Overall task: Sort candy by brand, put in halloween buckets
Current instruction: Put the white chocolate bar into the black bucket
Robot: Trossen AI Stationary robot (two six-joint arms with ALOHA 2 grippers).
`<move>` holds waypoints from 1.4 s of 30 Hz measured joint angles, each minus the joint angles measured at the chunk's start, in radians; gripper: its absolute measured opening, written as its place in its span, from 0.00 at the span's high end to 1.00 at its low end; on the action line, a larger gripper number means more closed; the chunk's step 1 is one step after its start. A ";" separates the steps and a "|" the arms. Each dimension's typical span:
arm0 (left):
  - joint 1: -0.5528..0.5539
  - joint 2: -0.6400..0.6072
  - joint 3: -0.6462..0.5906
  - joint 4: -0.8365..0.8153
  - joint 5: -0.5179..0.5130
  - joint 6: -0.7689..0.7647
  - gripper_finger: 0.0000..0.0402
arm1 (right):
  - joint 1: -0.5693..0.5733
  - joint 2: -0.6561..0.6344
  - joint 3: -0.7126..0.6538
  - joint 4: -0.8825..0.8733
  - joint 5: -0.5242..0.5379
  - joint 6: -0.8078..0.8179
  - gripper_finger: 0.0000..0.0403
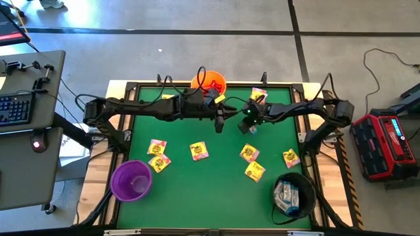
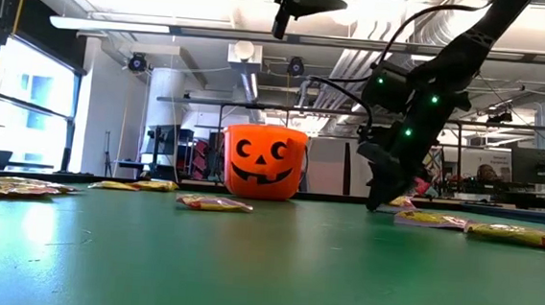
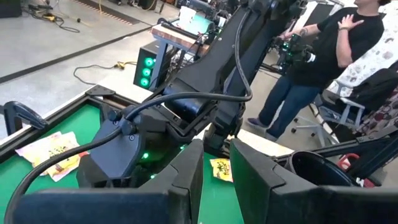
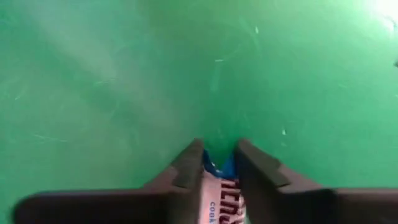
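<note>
My right gripper (image 1: pixel 249 126) points steeply down at the middle of the green table, fingertips close to the surface (image 2: pixel 376 205), shut on a white-blue candy packet (image 4: pixel 219 198). My left gripper (image 1: pixel 220 124) hovers high beside it; its fingers (image 3: pixel 186 180) stand a little apart with nothing between them. The orange pumpkin-face bucket (image 1: pixel 209 82) stands at the far edge, the purple bucket (image 1: pixel 131 180) near left, and the black bucket (image 1: pixel 294 195) near right with white-blue packets inside. Several yellow packets (image 1: pixel 199 151) lie flat on the table. My right gripper pinches the white-blue packet between its two fingers, coming from above and slanting down. The packet's blue end (image 4: pixel 216 167) shows at the fingertips, and its white lettered part (image 4: pixel 221 202) runs back between them. Whether the packet still touches the table cannot be told.
Yellow packets lie left of centre (image 1: pixel 158 155), right of centre (image 1: pixel 252 162) and by the far edge (image 1: pixel 258 94). A raised frame borders the table (image 1: pixel 125 141). A person (image 3: pixel 339 50) stands beyond the table's edge.
</note>
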 joint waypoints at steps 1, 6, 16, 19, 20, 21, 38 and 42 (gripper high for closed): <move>0.000 0.000 0.000 0.000 0.000 0.004 0.83 | 0.000 -0.003 0.000 -0.003 0.001 -0.002 0.87; 0.001 0.000 0.000 0.000 0.000 0.008 0.83 | 0.000 -0.003 0.031 -0.050 0.000 -0.006 0.98; 0.002 0.000 0.000 0.002 -0.006 -0.001 0.83 | 0.000 -0.003 0.200 -0.237 -0.003 -0.040 1.00; 0.002 0.000 0.000 0.003 -0.007 -0.009 0.83 | 0.000 -0.005 0.242 -0.299 -0.003 -0.041 1.00; 0.002 0.000 0.000 0.004 -0.007 -0.009 0.83 | 0.000 -0.011 0.249 -0.315 -0.003 -0.042 1.00; 0.002 0.000 0.000 0.004 -0.007 -0.009 0.83 | 0.000 -0.021 0.253 -0.326 -0.001 -0.041 1.00; 0.005 -0.032 0.001 0.038 -0.006 0.015 0.83 | 0.041 -0.532 0.258 -0.520 -0.010 0.149 1.00; 0.005 -0.032 0.001 0.033 -0.006 0.014 0.83 | 0.053 -0.533 0.258 -0.569 -0.018 0.270 0.99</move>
